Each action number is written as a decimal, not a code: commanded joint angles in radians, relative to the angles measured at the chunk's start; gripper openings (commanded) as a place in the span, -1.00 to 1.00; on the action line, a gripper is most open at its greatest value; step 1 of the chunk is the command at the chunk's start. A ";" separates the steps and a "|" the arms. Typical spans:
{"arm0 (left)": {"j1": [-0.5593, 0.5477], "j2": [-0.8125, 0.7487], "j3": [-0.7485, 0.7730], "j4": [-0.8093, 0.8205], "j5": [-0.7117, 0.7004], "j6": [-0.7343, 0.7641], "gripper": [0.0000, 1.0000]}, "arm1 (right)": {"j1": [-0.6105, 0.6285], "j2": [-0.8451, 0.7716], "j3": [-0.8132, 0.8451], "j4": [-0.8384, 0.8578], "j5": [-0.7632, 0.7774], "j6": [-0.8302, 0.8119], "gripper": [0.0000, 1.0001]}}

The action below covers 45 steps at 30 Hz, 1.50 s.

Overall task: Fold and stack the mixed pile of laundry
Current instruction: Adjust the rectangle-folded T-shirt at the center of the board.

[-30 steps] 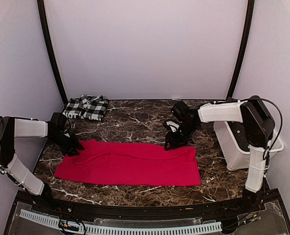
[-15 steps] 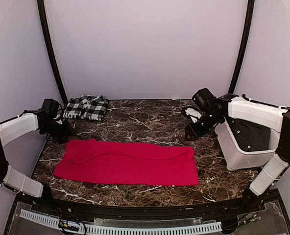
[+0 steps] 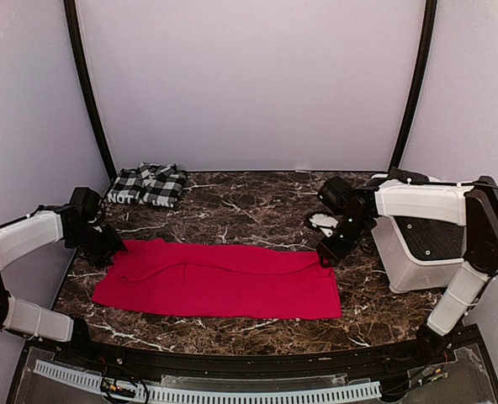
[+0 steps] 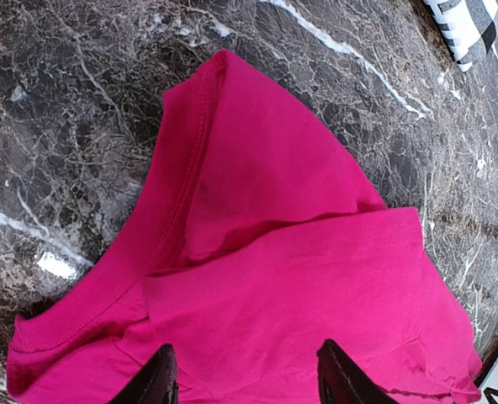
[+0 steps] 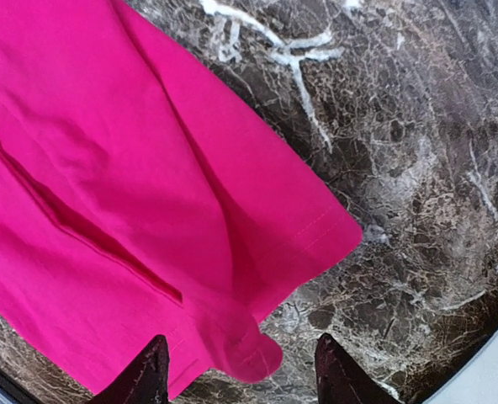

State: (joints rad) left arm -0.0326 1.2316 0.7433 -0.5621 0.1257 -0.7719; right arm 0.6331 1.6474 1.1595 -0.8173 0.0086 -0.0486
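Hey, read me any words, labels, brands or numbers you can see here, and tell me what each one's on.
No text can be read in any view.
Checked garment: too small to make out any print.
Red garment: plain, no print showing.
White bin: no label visible.

I work inside a small booth. Before me lies a dark brown marble-patterned table top with white veins [image 3: 232,202], and its surface is glossy: in the left wrist view a small bright spot of reflected light [image 4: 55,265] shows on it. A plain pale lilac-grey back wall [image 3: 249,84] closes the far side, with a similar left side wall [image 3: 22,101] and right side wall [image 3: 476,84]. Two thin black curved poles rise in the back corners, one on the left [image 3: 85,84] and one on the right [image 3: 413,84]. The light is soft and even. Along the near edge run a black curved rail [image 3: 232,358] and a white slotted strip [image 3: 207,391].
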 commanded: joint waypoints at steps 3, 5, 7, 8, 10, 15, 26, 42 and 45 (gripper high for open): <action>0.007 -0.056 -0.017 -0.069 -0.086 -0.032 0.17 | 0.012 0.089 0.025 0.011 0.048 -0.022 -0.03; 0.015 -0.060 -0.025 -0.065 -0.100 -0.039 0.15 | 0.014 0.091 0.026 0.011 0.052 -0.020 -0.18; 0.022 -0.049 -0.031 -0.048 -0.100 -0.040 0.10 | 0.014 0.086 0.028 0.017 0.048 -0.019 -0.33; 0.024 -0.041 -0.035 -0.040 -0.097 -0.038 0.08 | 0.014 0.083 0.028 0.017 0.051 -0.018 -0.45; 0.027 -0.008 -0.037 -0.015 -0.083 -0.037 0.02 | 0.014 0.079 0.029 0.018 0.055 -0.015 -0.59; 0.028 0.057 -0.036 0.044 -0.078 -0.032 -0.11 | 0.014 0.086 0.032 0.017 0.062 -0.007 -0.87; 0.030 0.102 -0.084 0.096 -0.089 -0.047 -0.15 | 0.014 0.086 0.040 0.011 0.080 0.006 -1.00; 0.063 0.133 -0.103 0.211 -0.043 -0.003 -0.66 | 0.014 0.085 0.042 0.005 0.087 0.013 -1.00; 0.063 0.122 -0.090 0.193 -0.042 0.014 -0.79 | 0.014 0.086 0.044 0.005 0.085 0.013 -1.00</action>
State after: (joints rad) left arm 0.0261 1.3861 0.6518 -0.3714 0.0723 -0.7872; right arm 0.6415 1.7466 1.1797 -0.8093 0.0830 -0.0463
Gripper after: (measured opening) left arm 0.127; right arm 0.008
